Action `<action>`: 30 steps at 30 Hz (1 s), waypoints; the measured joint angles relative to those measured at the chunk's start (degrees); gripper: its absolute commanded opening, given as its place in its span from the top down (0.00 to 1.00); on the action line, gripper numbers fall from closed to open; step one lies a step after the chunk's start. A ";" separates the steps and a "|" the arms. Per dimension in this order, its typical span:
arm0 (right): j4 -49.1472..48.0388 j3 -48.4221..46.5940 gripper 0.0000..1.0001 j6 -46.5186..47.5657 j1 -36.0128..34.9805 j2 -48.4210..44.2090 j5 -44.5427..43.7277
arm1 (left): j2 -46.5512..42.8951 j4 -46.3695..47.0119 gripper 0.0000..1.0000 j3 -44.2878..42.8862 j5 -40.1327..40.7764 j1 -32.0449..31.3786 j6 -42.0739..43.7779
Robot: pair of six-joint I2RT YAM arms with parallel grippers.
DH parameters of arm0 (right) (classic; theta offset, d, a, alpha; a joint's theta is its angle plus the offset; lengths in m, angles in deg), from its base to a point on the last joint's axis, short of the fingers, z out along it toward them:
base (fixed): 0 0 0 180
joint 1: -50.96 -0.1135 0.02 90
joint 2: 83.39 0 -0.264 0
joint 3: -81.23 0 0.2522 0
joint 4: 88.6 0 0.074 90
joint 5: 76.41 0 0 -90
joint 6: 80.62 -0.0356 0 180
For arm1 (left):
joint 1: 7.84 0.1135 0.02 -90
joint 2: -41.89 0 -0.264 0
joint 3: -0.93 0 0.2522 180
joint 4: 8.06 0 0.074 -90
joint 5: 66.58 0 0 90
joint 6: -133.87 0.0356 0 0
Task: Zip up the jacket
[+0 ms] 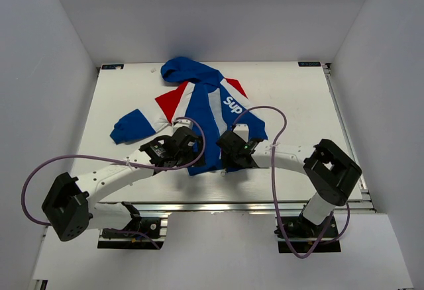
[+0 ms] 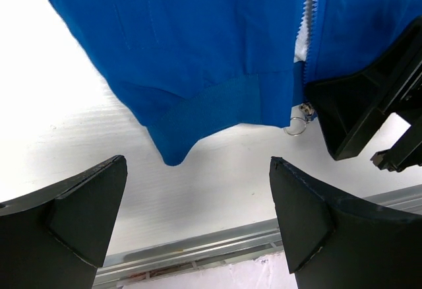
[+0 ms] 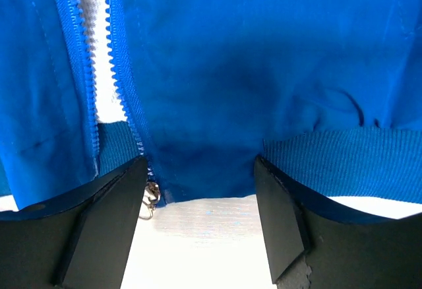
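The blue jacket (image 1: 205,104) with red and white panels and white lettering lies flat on the white table (image 1: 291,98), hood far, hem near. Its zip is open, with the slider and wire-ring pull (image 2: 298,121) at the hem's bottom. My left gripper (image 2: 198,203) is open and empty, just short of the hem's left half. My right gripper (image 3: 198,196) is open, its fingers astride the hem (image 3: 198,177) right of the zip; the slider (image 3: 150,196) sits beside its left finger. The right gripper shows at the right edge of the left wrist view (image 2: 369,104).
An aluminium rail (image 1: 252,205) runs along the table's near edge, close below both grippers. White walls enclose the table on three sides. Purple cables (image 1: 278,171) loop off both arms. The jacket's left sleeve (image 1: 132,126) spreads out to the left.
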 measured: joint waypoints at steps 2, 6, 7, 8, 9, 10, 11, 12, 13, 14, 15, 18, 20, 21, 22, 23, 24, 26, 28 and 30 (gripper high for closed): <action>0.76 -0.55 0.30 -0.87 -0.26 0.55 -0.81 | -0.35 -0.07 0.02 0.35 0.13 0.00 -0.15; 2.05 -1.29 0.37 -2.27 -0.55 1.46 -2.38 | -1.14 -0.09 0.02 0.48 0.83 0.00 -0.52; 2.38 -1.38 0.40 -2.67 -0.59 1.68 -2.78 | -1.29 -0.17 0.02 0.48 1.11 0.11 -0.59; 2.71 -1.42 0.48 -2.91 -0.63 1.79 -3.19 | -1.40 -0.31 0.02 0.48 1.49 0.22 -0.61; 2.93 -1.42 0.51 -2.99 -0.66 1.81 -3.39 | -1.42 -0.44 0.02 0.48 1.64 0.31 -0.66; 3.21 -1.42 0.54 -3.17 -0.63 1.81 -3.80 | -1.42 -0.59 0.02 0.48 1.81 0.33 -0.74; 3.34 -1.40 0.55 -3.21 -0.61 1.81 -3.96 | -1.42 -0.79 0.02 0.48 1.92 0.35 -0.76; 3.32 -1.36 0.55 -3.23 -0.61 1.81 -4.09 | -1.42 -0.96 0.02 0.48 1.99 0.42 -0.79; 3.30 -1.36 0.55 -3.23 -0.61 1.81 -4.11 | -1.42 -1.03 0.02 0.48 2.12 0.52 -0.79; 3.30 -1.36 0.54 -3.21 -0.61 1.81 -4.11 | -1.40 -1.14 0.02 0.46 2.25 0.63 -0.81; 3.32 -1.36 0.54 -3.23 -0.61 1.84 -4.13 | -1.40 -1.22 0.02 0.46 2.38 0.68 -0.81; 3.28 -1.38 0.59 -3.10 -0.61 1.97 -4.39 | -1.14 -1.79 0.02 0.15 2.80 0.74 -0.81; 3.21 -1.38 0.63 -3.02 -0.61 1.97 -4.50 | -0.96 -2.16 0.02 -0.07 2.95 0.83 -0.79; 3.10 -1.36 0.67 -2.78 -0.61 1.97 -4.48 | -0.87 -2.25 0.02 -0.20 2.97 0.85 -0.79; 2.99 -1.36 0.70 -2.54 -0.61 1.90 -4.39 | -0.76 -2.21 0.02 -0.35 2.93 0.85 -0.72; 2.60 -1.11 0.72 -2.27 -0.61 1.66 -4.15 | -0.59 -2.19 0.02 -0.59 2.86 0.85 -0.55; 2.25 -0.76 0.73 -1.88 -0.57 1.33 -3.98 | -0.37 -2.12 0.02 -0.85 2.71 0.90 -0.39; 1.27 0.22 0.69 -1.09 -0.37 0.42 -3.28 | 0.17 -1.73 0.02 -1.31 1.84 0.96 0.28; 0.52 1.27 0.64 -0.20 -0.24 -0.70 -2.23 | 0.92 -0.79 0.02 -1.70 0.46 1.01 1.31; 0.35 2.05 0.58 0.83 -0.26 -1.66 -1.07 | 2.05 0.31 0.02 -2.10 -1.46 1.05 2.45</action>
